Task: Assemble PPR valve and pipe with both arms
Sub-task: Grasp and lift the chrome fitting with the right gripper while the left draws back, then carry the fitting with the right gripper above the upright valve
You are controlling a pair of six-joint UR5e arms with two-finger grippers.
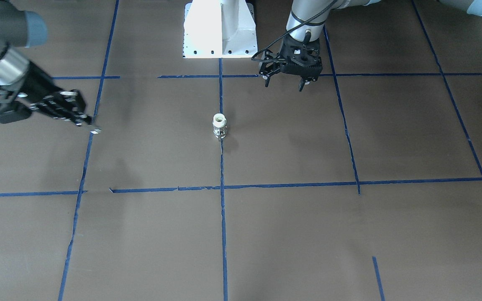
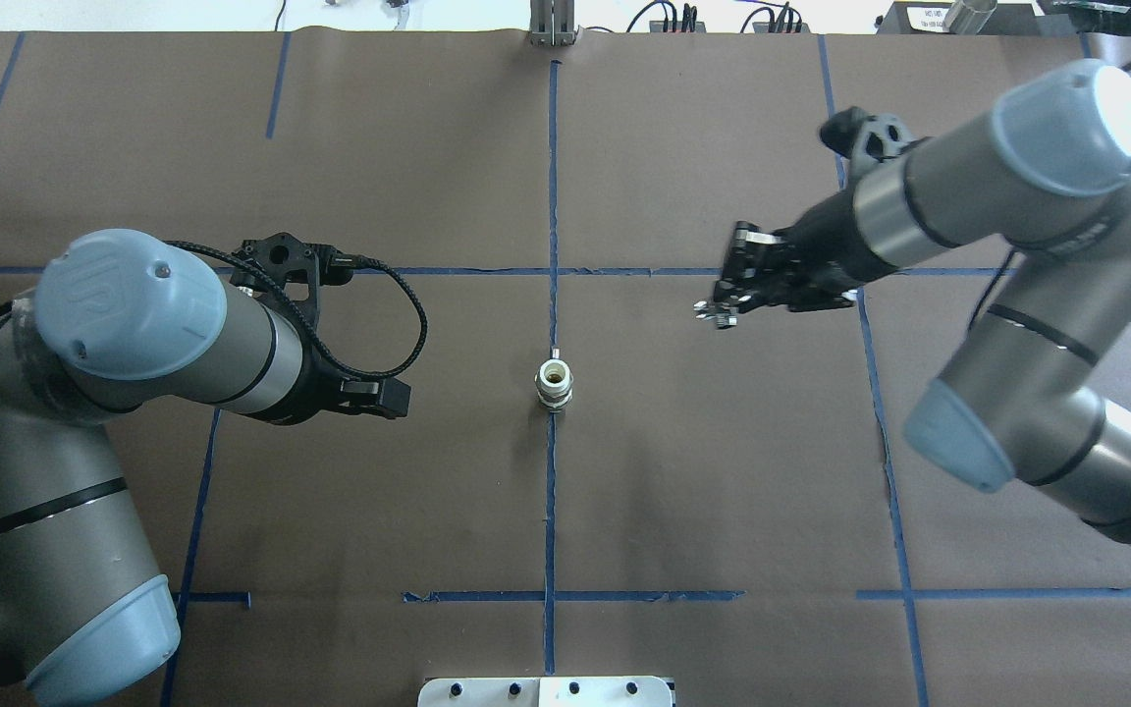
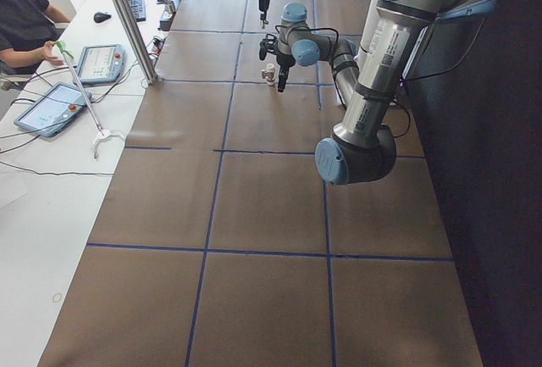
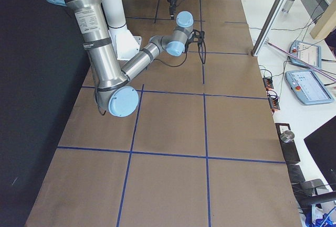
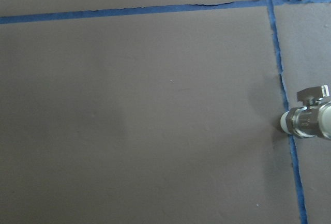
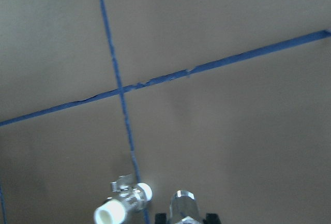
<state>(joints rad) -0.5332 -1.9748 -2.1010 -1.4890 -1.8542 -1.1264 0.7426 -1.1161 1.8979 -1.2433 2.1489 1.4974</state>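
Overhead exterior shows the PPR valve point(image 2: 554, 383) standing upright on the brown table point(image 2: 723, 471), right on the middle blue tape line point(image 2: 551, 511). Its white open end faces up and its small metal handle points away from the robot. It sits between the two arms and touches neither.

The right gripper point(image 1: 89, 123) comes in tilted, its fingers aimed across the table toward the valve, and it hangs above the surface. Its fingers are clamped on the pipe point(image 1: 95, 131), a tiny shiny piece sticking out at their tip. From the right wrist camera, the metal piece shows at the bottom edge between the black fingers, with the valve just beside it lower down on the tape line.

The left gripper point(image 1: 283, 85) hangs with its fingers pointing down, near the white pedestal point(image 1: 220, 29) and over a crosswise tape line. Its fingers are spread apart with nothing between them. From the left wrist camera, the valve shows at the right edge only.
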